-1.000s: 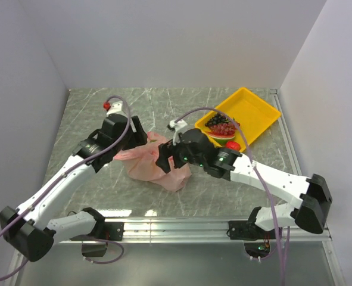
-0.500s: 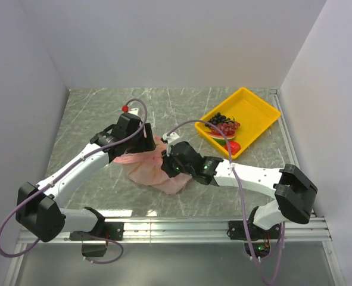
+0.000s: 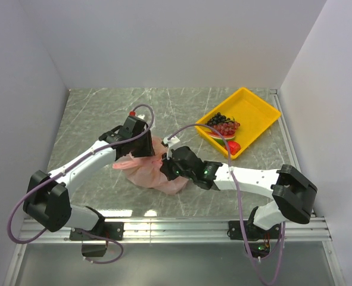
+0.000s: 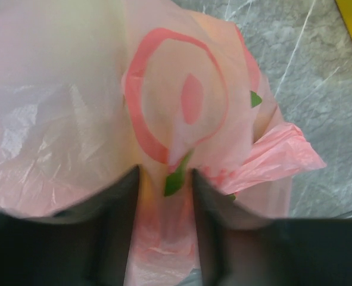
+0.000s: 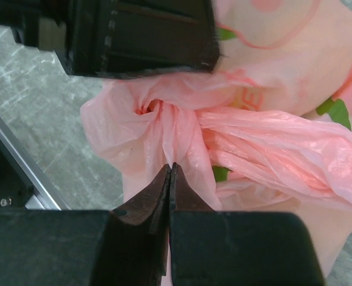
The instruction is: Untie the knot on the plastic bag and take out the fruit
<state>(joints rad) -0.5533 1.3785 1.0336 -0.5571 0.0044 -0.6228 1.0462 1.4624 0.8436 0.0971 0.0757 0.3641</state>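
The left arm point(image 3: 83, 165) was extended fwd and to the right from its base, w/ the elbow kept near the base and the wrist bent down. The left gripper point(image 3: 145, 146) was pointed downward. In the wrist view its fingers point(image 4: 119, 220) were seen apart, w/ a clear gap between them. The right arm point(image 3: 253, 177) was held low and stretched to the left, approx. level. The right gripper point(image 3: 165, 165) was found just beside the left one. Its fingertips point(image 5: 149, 205) were seen pressed fully together, no gap.
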